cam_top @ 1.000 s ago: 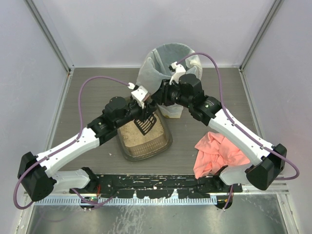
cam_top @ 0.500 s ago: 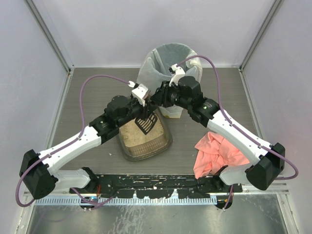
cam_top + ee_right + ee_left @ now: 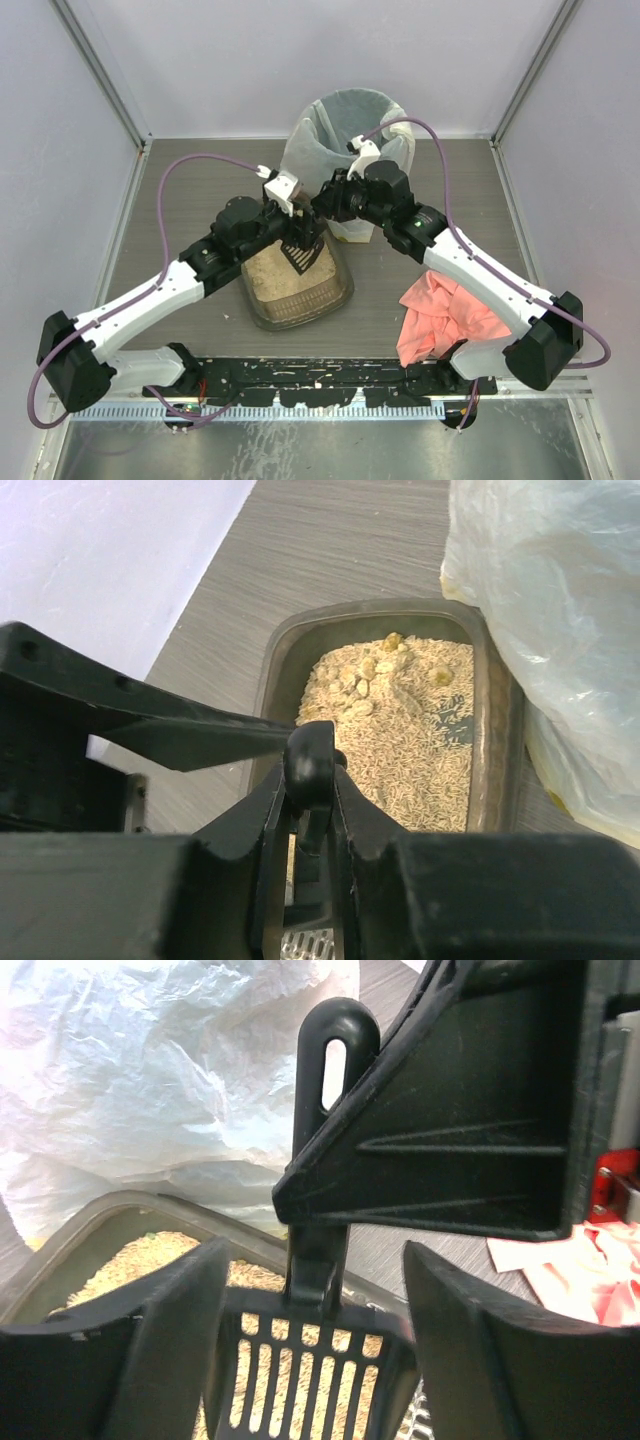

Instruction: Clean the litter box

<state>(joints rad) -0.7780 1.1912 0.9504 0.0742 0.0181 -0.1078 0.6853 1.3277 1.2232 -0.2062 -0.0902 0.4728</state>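
The litter box (image 3: 344, 290) is a dark shallow tray of tan granules, lying under both wrists. A black slotted scoop (image 3: 303, 256) hangs upright over its far end. My right gripper (image 3: 310, 780) is shut on the scoop's handle (image 3: 311, 760) near the top loop. My left gripper (image 3: 318, 1260) stands open, one finger on either side of the scoop's handle, just above the basket (image 3: 310, 1370), with a gap on both sides. In the right wrist view, pale clumps (image 3: 385, 665) lie on the granules at the tray's far end.
A tall round bin (image 3: 345, 120) lined with a white bag stands just behind the tray, and the bag (image 3: 550, 630) bulges close to the tray's rim. A pink cloth (image 3: 445, 315) lies crumpled at the right, beside the right arm.
My left gripper has opened and let go of the scoop. My right gripper has closed on the scoop's handle. Both wrists shifted slightly left.
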